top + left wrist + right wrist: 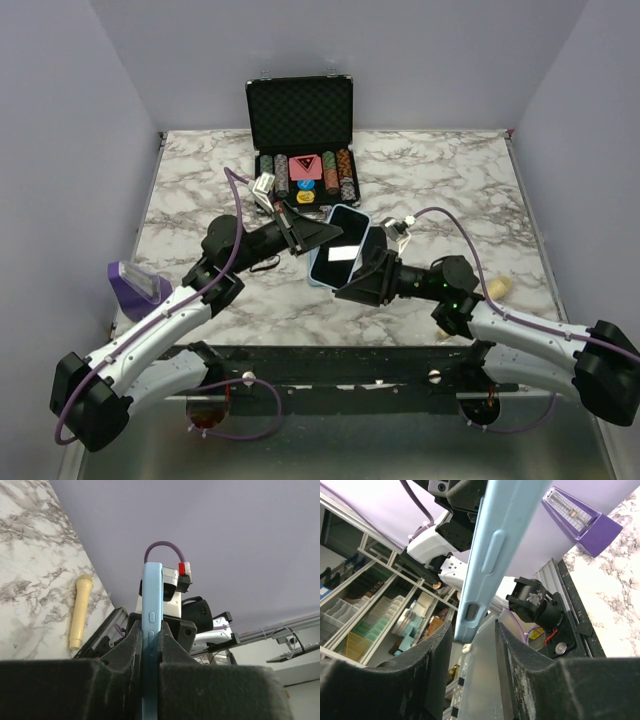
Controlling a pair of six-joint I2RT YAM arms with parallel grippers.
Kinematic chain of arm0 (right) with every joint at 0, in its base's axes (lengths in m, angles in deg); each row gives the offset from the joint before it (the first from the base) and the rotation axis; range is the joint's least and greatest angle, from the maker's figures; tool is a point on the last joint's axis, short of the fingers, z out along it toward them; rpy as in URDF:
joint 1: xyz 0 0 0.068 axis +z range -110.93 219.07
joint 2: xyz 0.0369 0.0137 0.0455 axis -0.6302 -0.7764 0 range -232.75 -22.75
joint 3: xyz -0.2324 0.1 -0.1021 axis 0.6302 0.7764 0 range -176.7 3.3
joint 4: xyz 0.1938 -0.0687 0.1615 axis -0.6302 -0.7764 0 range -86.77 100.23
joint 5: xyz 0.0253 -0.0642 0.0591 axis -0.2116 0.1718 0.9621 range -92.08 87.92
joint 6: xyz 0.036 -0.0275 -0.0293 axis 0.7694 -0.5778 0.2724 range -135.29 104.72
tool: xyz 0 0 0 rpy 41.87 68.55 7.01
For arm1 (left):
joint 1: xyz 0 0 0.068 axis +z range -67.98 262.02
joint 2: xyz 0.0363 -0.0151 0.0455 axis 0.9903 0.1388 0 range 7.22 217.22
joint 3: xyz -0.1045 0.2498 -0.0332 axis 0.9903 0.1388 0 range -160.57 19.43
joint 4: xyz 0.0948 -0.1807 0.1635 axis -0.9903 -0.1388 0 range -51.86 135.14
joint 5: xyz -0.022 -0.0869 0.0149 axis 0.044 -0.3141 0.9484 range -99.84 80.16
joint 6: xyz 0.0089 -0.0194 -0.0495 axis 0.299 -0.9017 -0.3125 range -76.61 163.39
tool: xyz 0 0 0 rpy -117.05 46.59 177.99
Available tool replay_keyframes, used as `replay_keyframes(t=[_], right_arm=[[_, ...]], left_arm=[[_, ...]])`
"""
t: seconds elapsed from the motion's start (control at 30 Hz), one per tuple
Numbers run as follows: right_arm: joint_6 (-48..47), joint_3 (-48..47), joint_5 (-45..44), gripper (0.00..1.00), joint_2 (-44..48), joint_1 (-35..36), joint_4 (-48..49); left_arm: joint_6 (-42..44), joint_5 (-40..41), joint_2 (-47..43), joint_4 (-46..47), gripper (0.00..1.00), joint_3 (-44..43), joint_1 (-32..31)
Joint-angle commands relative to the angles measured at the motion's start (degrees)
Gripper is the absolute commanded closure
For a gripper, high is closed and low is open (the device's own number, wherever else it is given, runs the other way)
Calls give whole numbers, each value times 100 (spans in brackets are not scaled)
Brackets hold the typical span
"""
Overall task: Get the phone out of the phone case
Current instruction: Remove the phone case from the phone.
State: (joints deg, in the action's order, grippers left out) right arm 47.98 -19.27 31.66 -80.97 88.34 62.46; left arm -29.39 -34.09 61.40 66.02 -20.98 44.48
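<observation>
your left gripper (150,635) clamps the phone case (152,587). the right gripper (472,630) straddles its 5 o'clock end, jaws apart; pinch there, then peel.

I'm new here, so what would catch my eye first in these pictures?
The phone in its light blue phone case, held above the middle of the marble table: the left gripper clamps it, the right gripper straddles its end. Behind, at the table's far edge, stands an open black case of coloured chips.
</observation>
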Motion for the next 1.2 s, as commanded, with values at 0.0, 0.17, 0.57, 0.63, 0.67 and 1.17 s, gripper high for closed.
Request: replay_keyframes(t=[0.0, 0.17, 0.57, 0.63, 0.67, 1.17], right_arm=[[28, -134, -262, 53, -49, -15, 147], [133, -186, -386, 53, -58, -15, 156], [-182, -178, -35, 99, -208, -15, 139], [-227, -204, 132, 99, -243, -23, 95], [-236, -230, 246, 99, -260, -23, 60], [-587, -389, 661, 99, -120, -23, -758]], left_arm=[[-474, -282, -82, 873, 100, 111, 27], [-624, -256, -144, 1005, 100, 269, 19], [-424, -905, 84, 814, 92, 130, 80], [-37, -1142, 146, 296, 71, -81, 89], [95, -1326, 207, 137, 63, -160, 115], [1081, -2918, 1016, -1192, 55, -1233, 651]])
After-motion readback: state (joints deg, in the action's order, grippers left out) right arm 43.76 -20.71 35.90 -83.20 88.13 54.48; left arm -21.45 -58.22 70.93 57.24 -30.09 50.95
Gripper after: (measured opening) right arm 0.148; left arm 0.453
